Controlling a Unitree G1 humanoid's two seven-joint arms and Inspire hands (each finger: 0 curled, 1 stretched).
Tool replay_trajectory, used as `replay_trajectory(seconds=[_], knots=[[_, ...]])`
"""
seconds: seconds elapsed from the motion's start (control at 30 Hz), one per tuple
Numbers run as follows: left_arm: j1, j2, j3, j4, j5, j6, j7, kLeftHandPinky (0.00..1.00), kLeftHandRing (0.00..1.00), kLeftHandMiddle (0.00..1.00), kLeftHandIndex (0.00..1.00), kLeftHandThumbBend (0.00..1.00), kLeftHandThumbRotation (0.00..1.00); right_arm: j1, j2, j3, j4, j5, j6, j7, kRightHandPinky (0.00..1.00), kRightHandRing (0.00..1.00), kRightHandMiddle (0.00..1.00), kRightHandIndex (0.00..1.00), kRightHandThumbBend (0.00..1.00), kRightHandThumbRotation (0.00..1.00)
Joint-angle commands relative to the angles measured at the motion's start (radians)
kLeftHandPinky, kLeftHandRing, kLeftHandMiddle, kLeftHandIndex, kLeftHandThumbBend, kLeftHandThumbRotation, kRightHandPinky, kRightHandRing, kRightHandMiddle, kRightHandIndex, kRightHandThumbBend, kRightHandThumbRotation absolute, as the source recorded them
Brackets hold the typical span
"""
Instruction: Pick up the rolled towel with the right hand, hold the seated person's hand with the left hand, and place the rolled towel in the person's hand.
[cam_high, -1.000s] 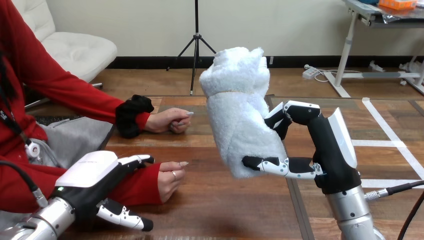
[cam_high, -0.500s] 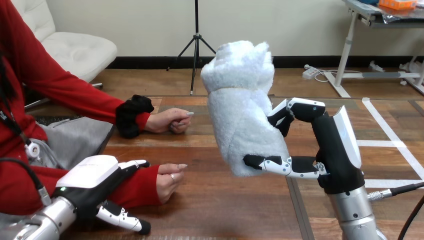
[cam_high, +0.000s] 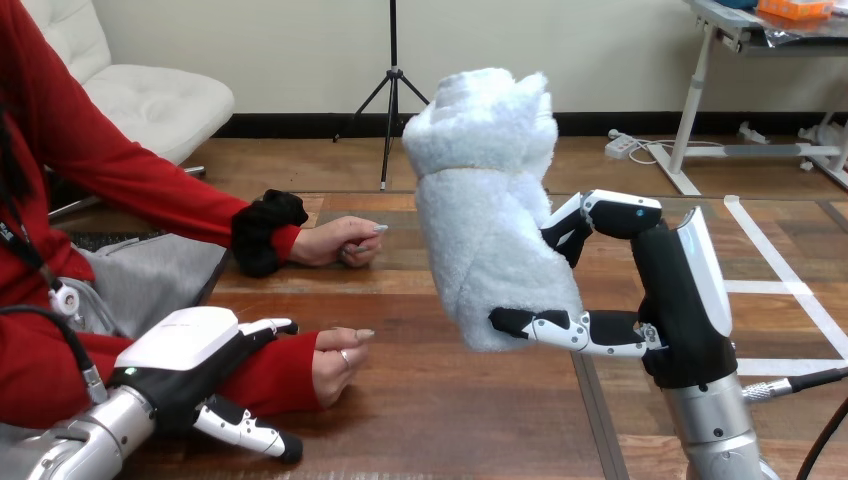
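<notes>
My right hand holds the white rolled towel upright, well above the table at the view's middle. Its thumb lies across the towel's lower front and its fingers wrap the far side. At the lower left, my left hand rests over the person's red-sleeved forearm just behind the wrist, fingers straight along the sleeve and thumb stretched out on the near side, not closed round it. The person's nearer hand lies loosely curled on the table just beyond my left fingers. The towel is apart from it, up and to the right.
The person's farther hand rests on the table behind, loosely closed. White tape lines cross the table's right part. Bare wood lies between the person's nearer hand and my right arm.
The right hand has lifted the towel a little higher and drifted slightly right. The left hand has slid a little back along the person's forearm. The person's hands stay still.
</notes>
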Motion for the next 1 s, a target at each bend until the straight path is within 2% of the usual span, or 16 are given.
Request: replay_trajectory(seconds=[0.0, 0.3, 0.57, 0.83, 0.97], knots=[[-0.049, 0.014, -0.044, 0.056, 0.032, 0.020, 0.020, 0.71, 0.80, 0.84, 0.88, 1.00, 0.48, -0.031, 0.024, -0.042, -0.064, 0.037, -0.006, 0.002, 0.23, 0.28, 0.34, 0.34, 0.79, 0.00], [-0.068, 0.006, -0.073, 0.110, 0.034, 0.001, 0.069, 0.68, 0.74, 0.80, 0.84, 1.00, 0.41, -0.018, 0.033, -0.054, -0.088, 0.048, 0.001, 0.024, 0.22, 0.27, 0.34, 0.33, 0.79, 0.00], [-0.079, -0.002, -0.093, 0.143, 0.026, -0.014, 0.105, 0.62, 0.66, 0.70, 0.76, 0.99, 0.35, -0.010, 0.040, -0.069, -0.100, 0.050, 0.004, 0.038, 0.22, 0.26, 0.33, 0.33, 0.79, 0.00], [-0.075, -0.014, -0.086, 0.147, -0.006, -0.040, 0.131, 0.55, 0.57, 0.60, 0.65, 0.93, 0.25, -0.001, 0.045, -0.070, -0.109, 0.068, 0.016, 0.058, 0.22, 0.27, 0.33, 0.33, 0.80, 0.00], [-0.074, -0.017, -0.089, 0.147, -0.002, -0.056, 0.174, 0.51, 0.52, 0.55, 0.59, 0.90, 0.20, -0.001, 0.047, -0.072, -0.103, 0.068, 0.015, 0.063, 0.22, 0.27, 0.33, 0.33, 0.80, 0.00]])
